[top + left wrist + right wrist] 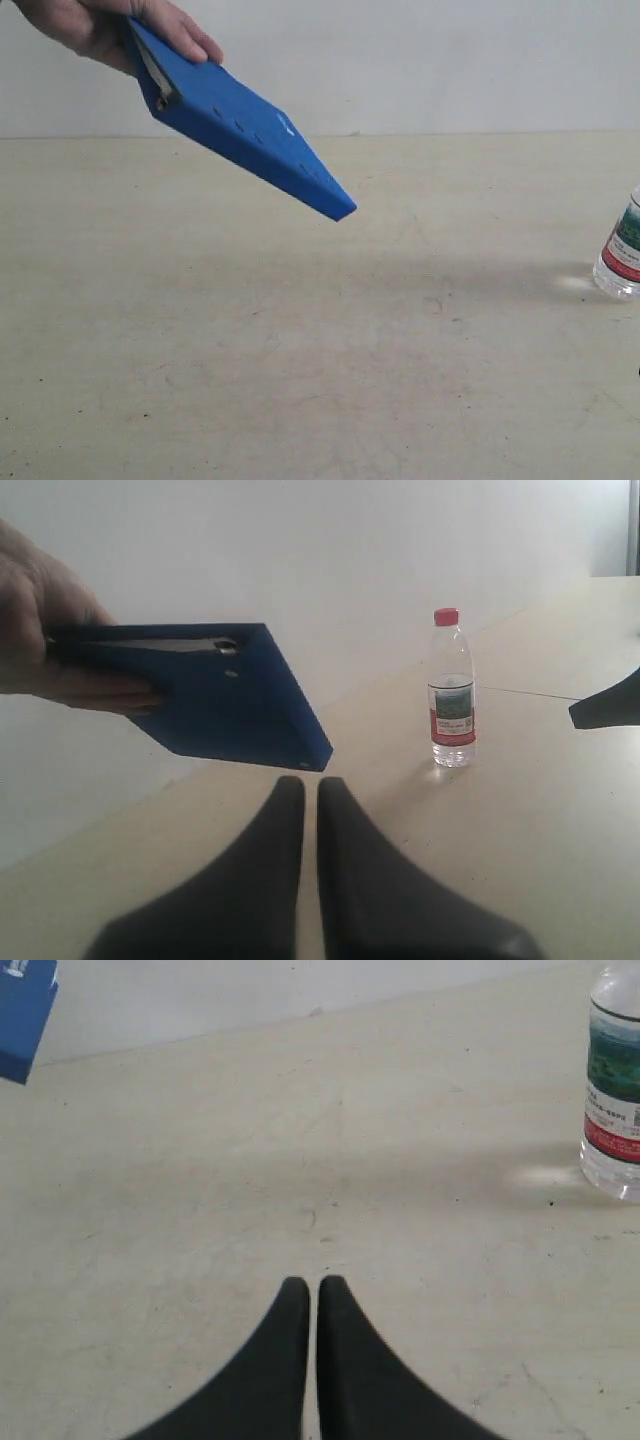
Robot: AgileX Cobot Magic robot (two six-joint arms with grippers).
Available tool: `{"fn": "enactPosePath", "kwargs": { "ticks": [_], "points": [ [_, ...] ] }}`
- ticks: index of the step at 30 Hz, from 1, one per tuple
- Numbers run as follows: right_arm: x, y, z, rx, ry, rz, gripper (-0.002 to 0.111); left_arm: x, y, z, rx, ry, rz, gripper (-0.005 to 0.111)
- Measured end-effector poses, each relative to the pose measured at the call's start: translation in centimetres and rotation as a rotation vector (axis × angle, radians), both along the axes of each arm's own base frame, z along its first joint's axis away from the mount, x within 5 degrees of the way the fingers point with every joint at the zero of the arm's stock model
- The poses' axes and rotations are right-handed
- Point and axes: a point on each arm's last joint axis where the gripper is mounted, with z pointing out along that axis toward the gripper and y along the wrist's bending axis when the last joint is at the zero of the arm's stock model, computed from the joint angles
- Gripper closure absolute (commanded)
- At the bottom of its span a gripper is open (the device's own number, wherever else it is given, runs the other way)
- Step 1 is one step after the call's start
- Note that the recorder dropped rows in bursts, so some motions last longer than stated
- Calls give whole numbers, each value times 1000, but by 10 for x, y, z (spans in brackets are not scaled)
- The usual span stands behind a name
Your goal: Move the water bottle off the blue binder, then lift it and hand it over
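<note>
water bottle [622,250] upright on the table [300,380], well apart from the blue binder [245,125] held aloft in a person's hand [110,25]
left gripper [310,790] and right gripper [312,1285]: fingers pressed together, empty (neither touches anything); probably best to hold both arms clear of hand and bottle.

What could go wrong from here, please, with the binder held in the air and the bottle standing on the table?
1. A person's hand holds the blue binder tilted above the table; a tool reaching up could strike the hand.
2. The water bottle stands upright, tall and narrow; a sideways nudge could tip it.
3. The left tool and right tool are both shut, so either would push rather than grip unless it opens first.
</note>
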Motion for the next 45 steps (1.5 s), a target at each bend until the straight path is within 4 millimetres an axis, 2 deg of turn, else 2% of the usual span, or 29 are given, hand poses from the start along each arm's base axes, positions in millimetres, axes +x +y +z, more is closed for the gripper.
{"fn": "enactPosePath", "kwargs": {
  "ticks": [3, 8, 18, 23, 30, 32, 34, 36, 38, 42, 45],
  "points": [
    [0, 0, -1, 45, 24, -11, 109, 0, 0, 0, 1, 2, -1, 102],
    [-1, 2, -1, 217, 88, -54, 109, 0, 0, 0, 2, 2, -1, 102],
    [-1, 3, -1, 261, 105, -65, 109, 0, 0, 0, 4, 1, 2, 102],
    [-1, 3, -1, 261, 105, -65, 109, 1, 7, 1, 0, -28, 160, 102],
    [-1, 3, -1, 261, 105, -65, 109, 4, 11, 3, -212, 56, 350, 102],
    [-1, 3, -1, 261, 105, -65, 109, 7, 13, -4, -224, 78, 415, 102],
    [-1, 3, -1, 261, 105, -65, 109, 14, 15, -26, -269, 171, 465, 102],
    [-1, 3, -1, 260, 107, -66, 109, 20, 15, -58, -320, 310, 488, 102],
    [-1, 3, -1, 263, 106, -66, 109, 20, 13, -79, -292, 426, 495, 102],
    [-1, 3, 0, 265, 101, -66, 109, 19, 16, -89, -225, 477, 569, 102],
    [-1, 3, 0, 264, 102, -66, 109, 20, 23, -87, -174, 421, 644, 102]
  ]
}}
